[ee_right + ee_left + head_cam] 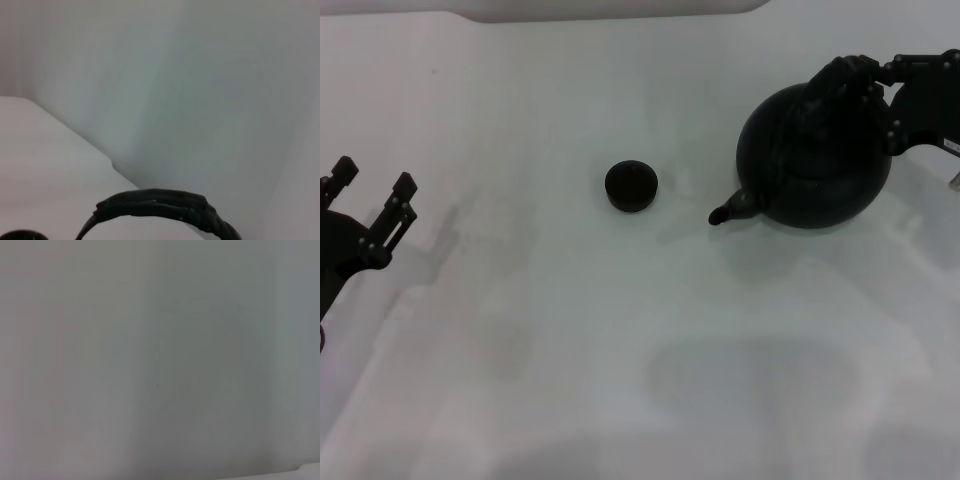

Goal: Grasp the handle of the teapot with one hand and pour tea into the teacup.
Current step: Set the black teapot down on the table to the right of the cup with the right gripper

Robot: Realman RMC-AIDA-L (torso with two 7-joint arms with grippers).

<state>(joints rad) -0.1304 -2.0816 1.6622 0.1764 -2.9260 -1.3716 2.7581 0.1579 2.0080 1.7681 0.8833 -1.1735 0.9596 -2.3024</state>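
Right claw (pixel 848 80) of mine sits at the far right of the white counter (pixel 620 340), its black prongs closed around the thick black arched hoop handle (pixel 835 85) that rises over the large round matte black teapot (pixel 815 155). From my head view the prongs wrap the top of that handle, so I have hold of it. My teapot is on the right side of the counter, its short stubby spout (pixel 732 210) pointing toward my left and a little toward me, tip close to the counter surface. I cannot tell whether the pot's base rests on the counter or is just lifted off it.

My right wrist view shows the ribbed, wrapped arch of the handle (pixel 160 205) close up and, at the lower left corner, the top of a dark round thing, against pale counter and wall; none of my own prongs appear in it.

My tiny round dark brown-black teacup (pixel 631 186) stands near the middle of the counter, to the left of the spout and apart from it, with bare counter between them.

My left claw (pixel 370 205) is at the left edge of the counter, well apart from the cup, its black prongs spread and holding nothing. My left wrist view shows only blank pale surface
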